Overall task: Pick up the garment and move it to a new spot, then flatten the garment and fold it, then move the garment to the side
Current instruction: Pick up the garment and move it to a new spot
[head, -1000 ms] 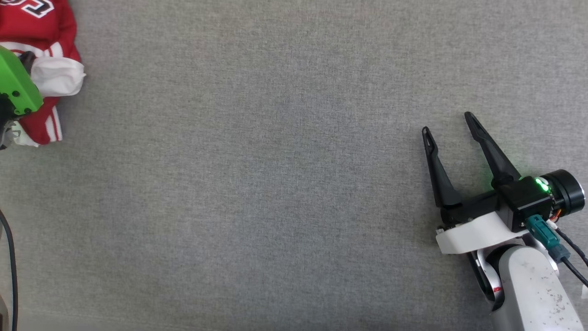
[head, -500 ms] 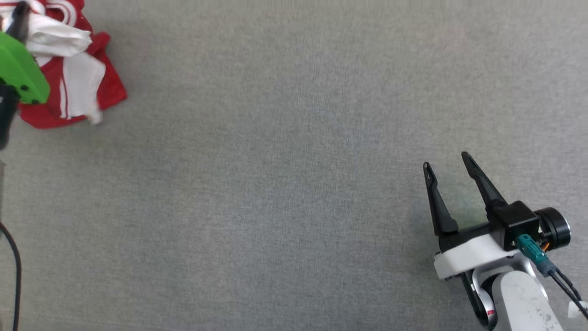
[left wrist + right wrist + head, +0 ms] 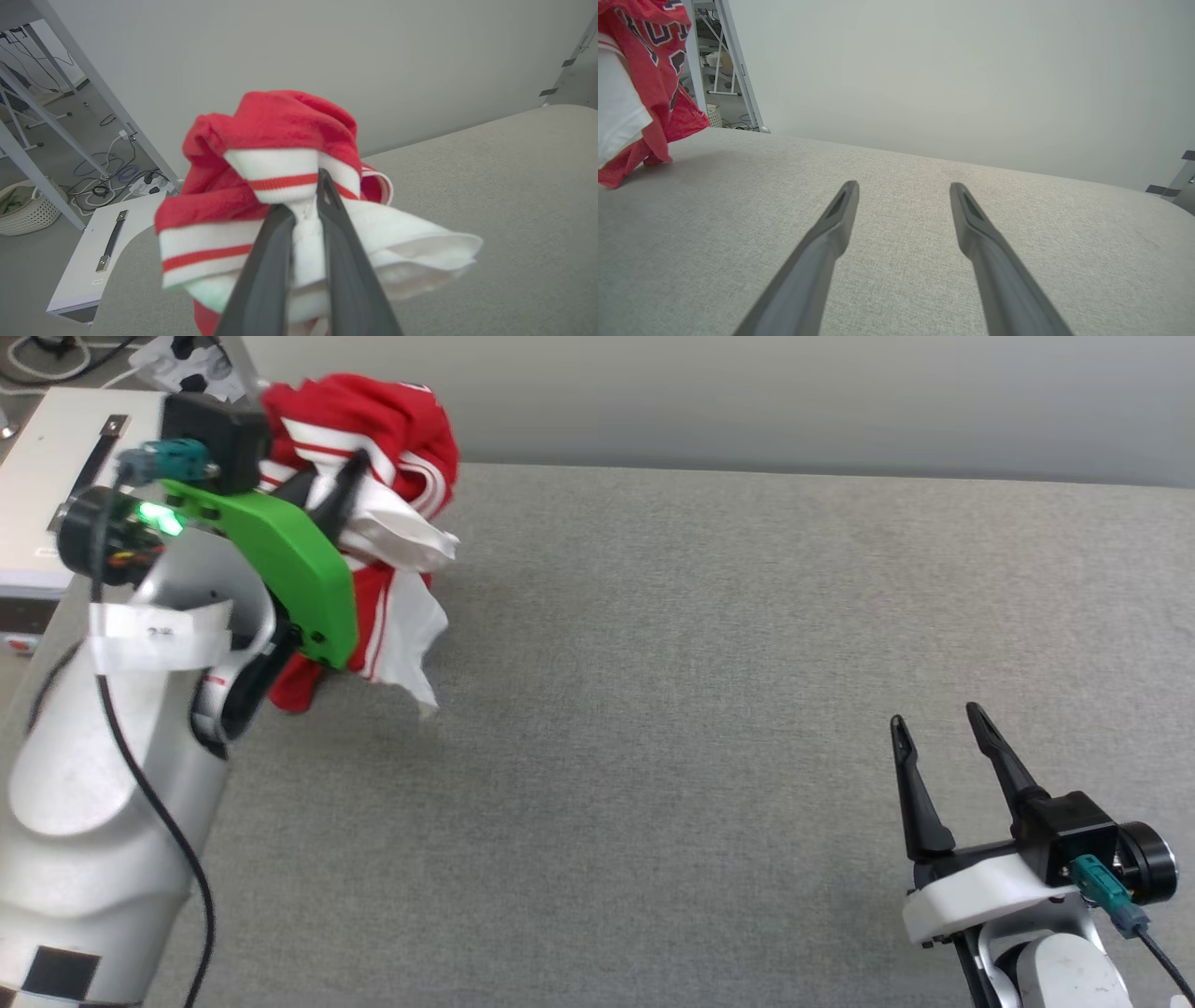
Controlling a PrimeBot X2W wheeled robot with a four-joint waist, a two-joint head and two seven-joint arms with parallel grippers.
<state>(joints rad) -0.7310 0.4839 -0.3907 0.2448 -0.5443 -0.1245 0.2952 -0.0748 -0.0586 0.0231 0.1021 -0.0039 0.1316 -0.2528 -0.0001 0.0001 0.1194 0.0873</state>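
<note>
Red garment in left jaws, basket behind

Head camera swung left; left claw hoisted bunched garment clear.

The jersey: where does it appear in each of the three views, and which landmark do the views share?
Head view: jersey at the upper left, bunched, gripped by the left tool.
Left wrist view: jersey in the centre, pinched in that tool.
Right wrist view: jersey at the upper left corner, hanging.
Shared landmark: the grey table meeting the pale wall.
</note>
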